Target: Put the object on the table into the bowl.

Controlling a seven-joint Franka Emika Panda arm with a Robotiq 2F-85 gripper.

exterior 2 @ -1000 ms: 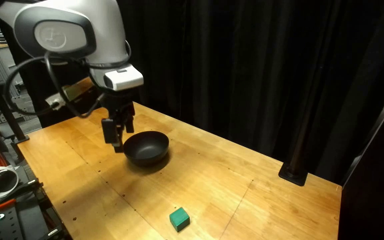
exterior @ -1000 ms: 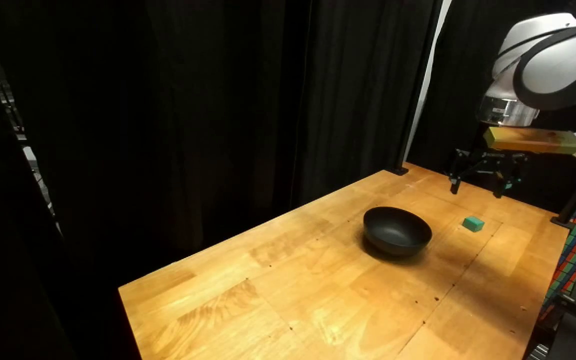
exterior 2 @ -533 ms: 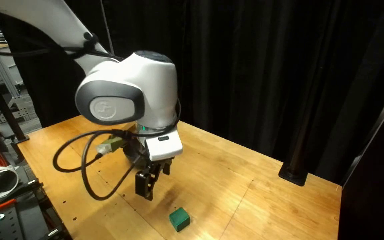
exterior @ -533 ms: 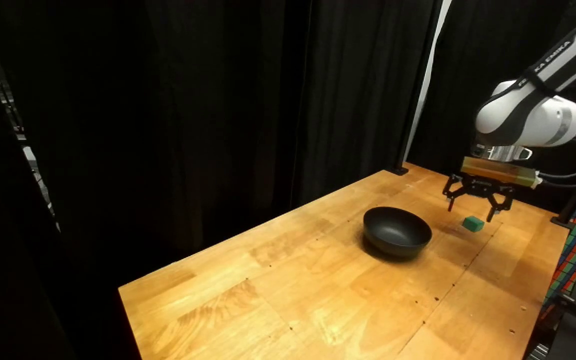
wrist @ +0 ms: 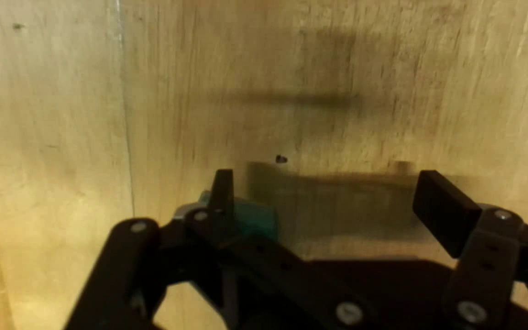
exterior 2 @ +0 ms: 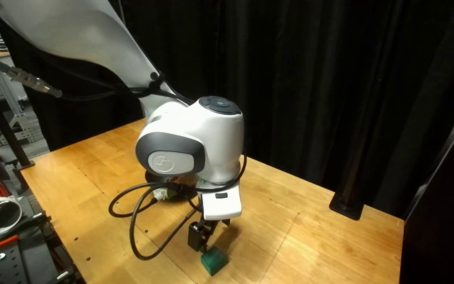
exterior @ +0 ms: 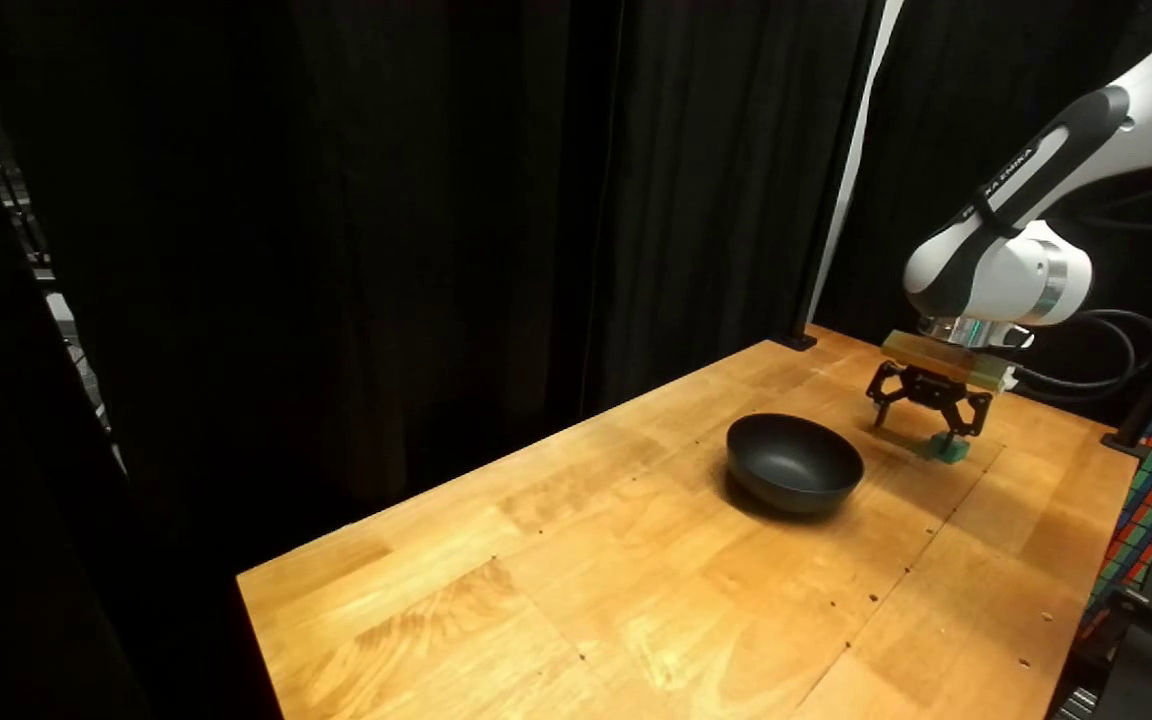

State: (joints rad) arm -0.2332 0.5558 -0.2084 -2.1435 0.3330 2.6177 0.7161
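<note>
One green block (exterior: 952, 451) sits on the desk (exterior: 656, 570), at three o'clock from the bowl (exterior: 794, 466) in an exterior view. Fingers (wrist: 447, 213) stand apart, clasping nothing. Likely light and stiff, it should suit a pinch across opposite flat sides.

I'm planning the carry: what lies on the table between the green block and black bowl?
Only bare tabletop, partly in shadow, lies between the green block and the black bowl, as an exterior view shows.
</note>
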